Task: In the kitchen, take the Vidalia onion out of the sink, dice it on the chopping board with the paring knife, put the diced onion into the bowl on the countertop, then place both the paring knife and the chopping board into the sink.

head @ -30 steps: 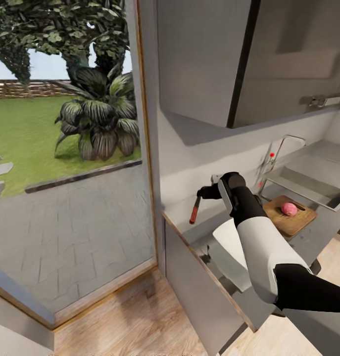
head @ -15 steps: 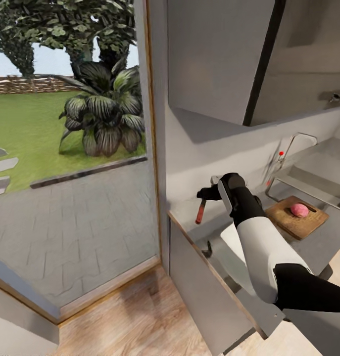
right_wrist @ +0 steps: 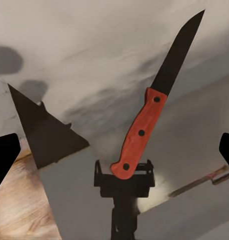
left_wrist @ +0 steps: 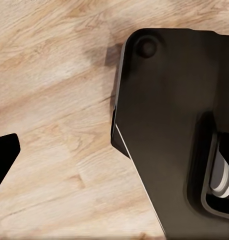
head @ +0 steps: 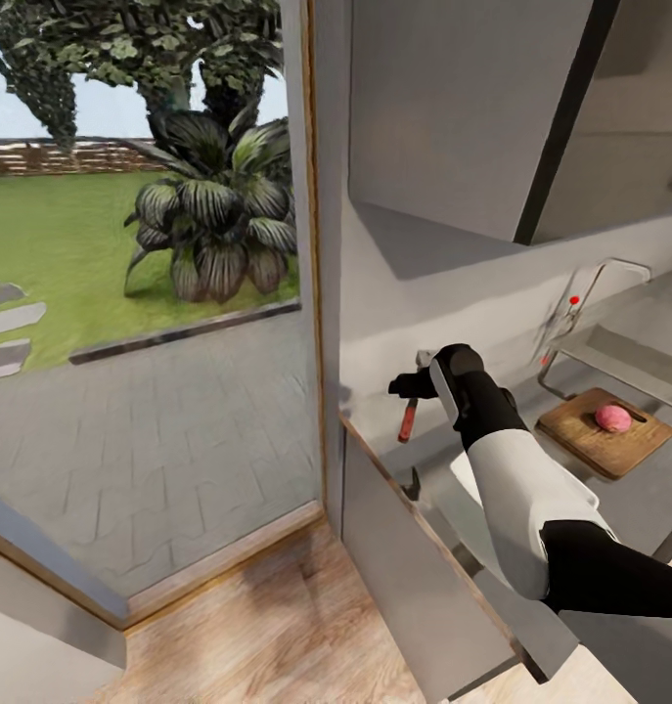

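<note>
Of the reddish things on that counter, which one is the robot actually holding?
None: the red-handled paring knife lies below the right hand at the counter's near end. The pink Vidalia onion lies loose on the chopping board, untouched.

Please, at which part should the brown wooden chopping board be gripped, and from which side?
Probably at the short edge of the brown wooden rectangular chopping board nearest the robot, approached level from the room side. It lies flat on the glossy grey countertop, so only its thin rim offers hold, and the small pinkish-red onion sits toward the far edge.
</note>
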